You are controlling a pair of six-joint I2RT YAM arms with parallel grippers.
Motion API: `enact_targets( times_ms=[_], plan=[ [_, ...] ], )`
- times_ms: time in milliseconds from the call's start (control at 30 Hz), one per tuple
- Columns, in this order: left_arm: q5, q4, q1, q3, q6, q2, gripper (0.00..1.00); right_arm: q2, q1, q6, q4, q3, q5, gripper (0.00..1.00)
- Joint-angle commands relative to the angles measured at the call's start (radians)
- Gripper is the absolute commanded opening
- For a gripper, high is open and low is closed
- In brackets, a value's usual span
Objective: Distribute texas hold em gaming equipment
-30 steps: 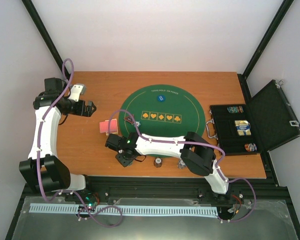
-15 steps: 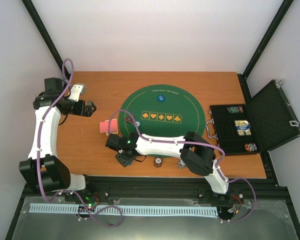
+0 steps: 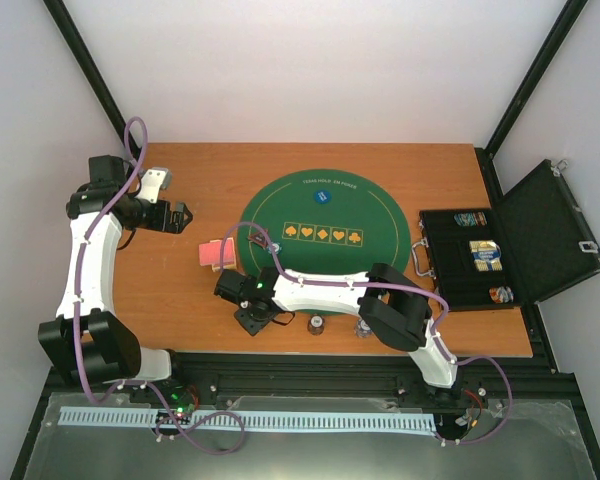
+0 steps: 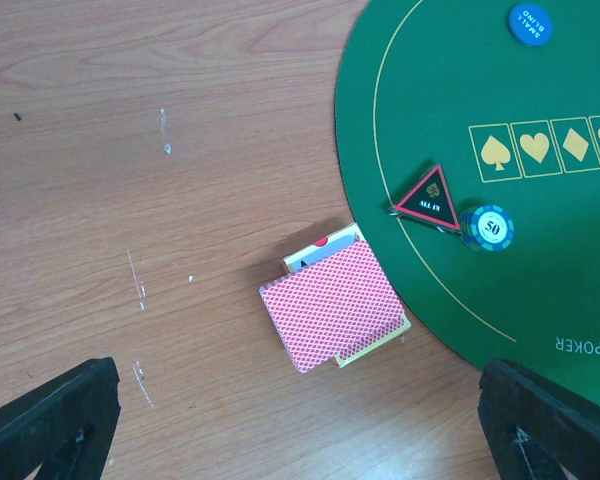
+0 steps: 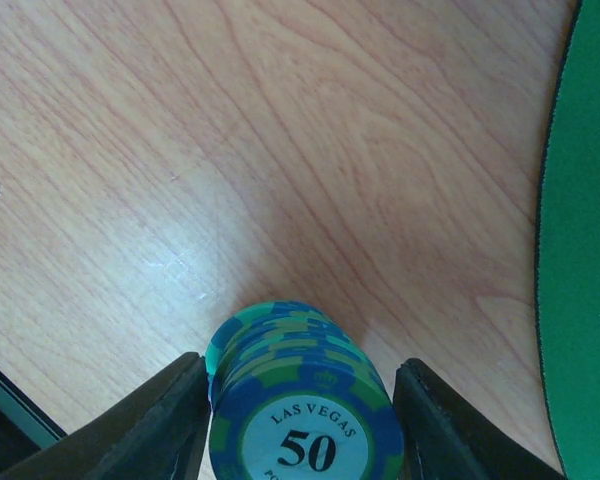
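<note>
I'm standing in a robotics lab cell. Plain white panels [image 3: 310, 60] and black metal struts [image 3: 85, 72] are boxing in a brown wooden table [image 3: 220, 170] carrying white-and-black robot arms [image 3: 85, 260].

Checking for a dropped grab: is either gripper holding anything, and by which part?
The left gripper is open and holds nothing. The right gripper flanks the sides of the chip stack; whether it grips cannot be told.

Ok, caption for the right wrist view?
Stack of blue-green 50 chips on the wooden table, flanked closely by the right gripper, green mat edge at right.
</note>
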Motion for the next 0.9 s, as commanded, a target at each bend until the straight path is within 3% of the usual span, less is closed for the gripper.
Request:
enact_targets(
  times_ms=[0, 233, 633, 867],
  plan=[
    [-0.002, -0.007, 0.008, 0.037, 0.013, -0.014, 1.0, -0.022, -0.002, 0.003, 0.004, 0.001, 0.003, 0.53],
    [0.004, -0.009, 0.008, 0.035, 0.012, -0.019, 1.0, -0.038, -0.002, 0.002, -0.01, 0.011, 0.009, 0.55],
    [0.004, -0.01, 0.008, 0.029, 0.017, -0.022, 1.0, -0.049, -0.001, 0.003, -0.015, 0.017, 0.013, 0.46],
    [0.005, -0.01, 0.008, 0.03, 0.017, -0.021, 1.0, -0.058, -0.001, -0.002, -0.027, 0.021, 0.013, 0.51]
  ],
)
